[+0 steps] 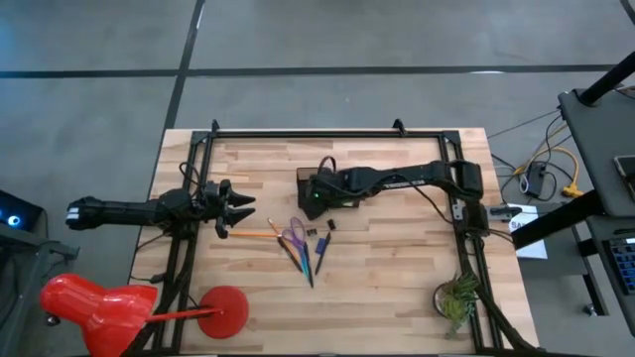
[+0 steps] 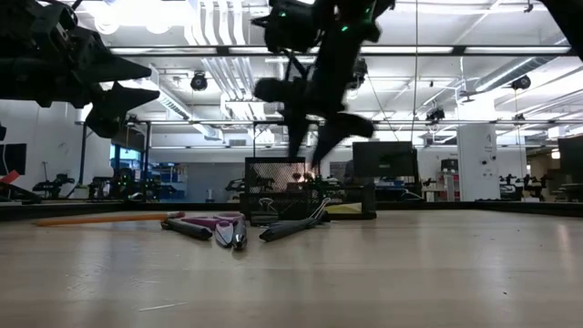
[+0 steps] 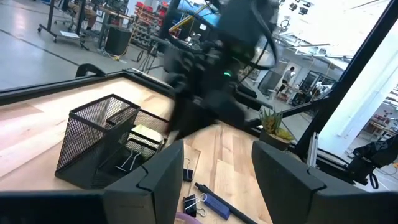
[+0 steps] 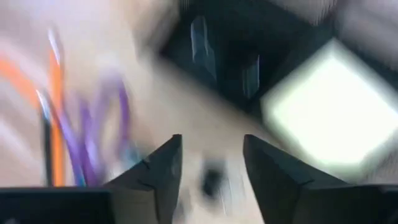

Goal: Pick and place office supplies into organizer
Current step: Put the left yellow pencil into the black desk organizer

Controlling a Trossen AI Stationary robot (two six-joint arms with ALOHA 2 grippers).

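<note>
Hovering over the middle of the table, the right gripper (image 1: 310, 198) hangs just above the organizer (image 3: 102, 140), its two dark fingers (image 4: 158, 168) spread apart with nothing between them. Beneath it, the black mesh organizer stands near the table's centre, a little toward the far edge; binder clips (image 3: 129, 160) lie in its low compartment and a pale yellow sticky-note pad (image 4: 323, 109) sits in the section beside them. Just outside the organizer's wall, on the bare wood, rest more dark clips (image 3: 194, 201) and a small blue block (image 3: 214, 200).

Nearer the front edge of the table lies the loose cluster of supplies: an orange pencil (image 1: 253, 234) lying flat and pointing toward the left side, purple-handled scissors (image 1: 294, 234) beside it, and dark pens (image 1: 306, 263) fanned out toward the front edge.

The left gripper (image 1: 238, 211) waits above the left side of the table, raised off the wood, its fingers (image 3: 158, 177) parted and empty, aimed toward the organizer.
</note>
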